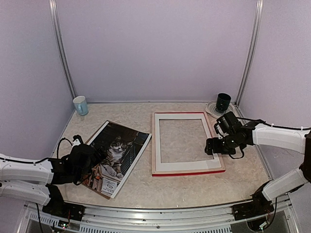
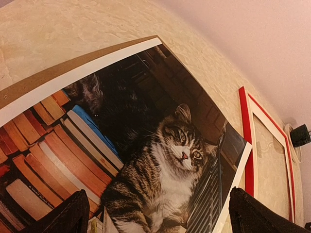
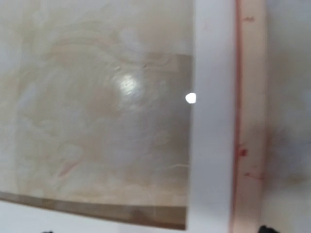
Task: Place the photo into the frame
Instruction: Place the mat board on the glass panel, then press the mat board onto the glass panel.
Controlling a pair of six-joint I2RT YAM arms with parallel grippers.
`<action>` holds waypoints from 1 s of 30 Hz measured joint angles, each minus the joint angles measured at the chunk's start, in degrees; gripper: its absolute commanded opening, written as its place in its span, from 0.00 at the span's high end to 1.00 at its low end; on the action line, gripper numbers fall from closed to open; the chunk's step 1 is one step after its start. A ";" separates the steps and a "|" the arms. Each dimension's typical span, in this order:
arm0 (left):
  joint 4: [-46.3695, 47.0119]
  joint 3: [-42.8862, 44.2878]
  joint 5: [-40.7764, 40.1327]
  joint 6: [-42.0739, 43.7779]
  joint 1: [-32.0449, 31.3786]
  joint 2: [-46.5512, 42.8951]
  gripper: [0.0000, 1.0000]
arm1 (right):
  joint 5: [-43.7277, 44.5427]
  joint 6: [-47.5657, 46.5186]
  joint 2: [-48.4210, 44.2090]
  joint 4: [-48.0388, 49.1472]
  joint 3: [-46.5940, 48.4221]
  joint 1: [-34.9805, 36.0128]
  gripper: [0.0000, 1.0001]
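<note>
The photo (image 1: 118, 154) of a tabby cat and stacked books lies flat on the table's left half, turned at an angle. It fills the left wrist view (image 2: 146, 145). My left gripper (image 1: 90, 160) hovers over its near left part, open, with both dark fingertips (image 2: 68, 216) spread wide above the print. The frame (image 1: 156, 145) lies to the right, pale back up, with red edges and a white mat (image 1: 187, 165) inside it. My right gripper (image 1: 212, 145) is above the frame's right rail (image 3: 250, 121), open and holding nothing; only its tips show, at the picture's bottom edge.
A brown backing board (image 2: 29, 86) sticks out from under the photo's edge. A pale blue cup (image 1: 80, 105) stands at the back left. A dark cup (image 1: 223, 102) sits on a white plate (image 1: 212, 109) at the back right. Walls close off three sides.
</note>
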 measured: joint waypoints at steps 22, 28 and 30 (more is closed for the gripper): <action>-0.15 0.02 -0.24 -0.70 -1.05 0.04 0.01 | 4.94 -2.03 3.74 1.68 -1.57 2.38 0.81; -0.37 0.02 -0.37 -0.85 -1.16 -0.02 0.01 | 6.34 -1.99 7.43 2.84 -2.34 2.40 0.81; -0.50 0.02 -0.39 -0.85 -1.36 0.00 0.01 | 6.69 -1.99 8.92 3.34 -2.34 2.43 0.81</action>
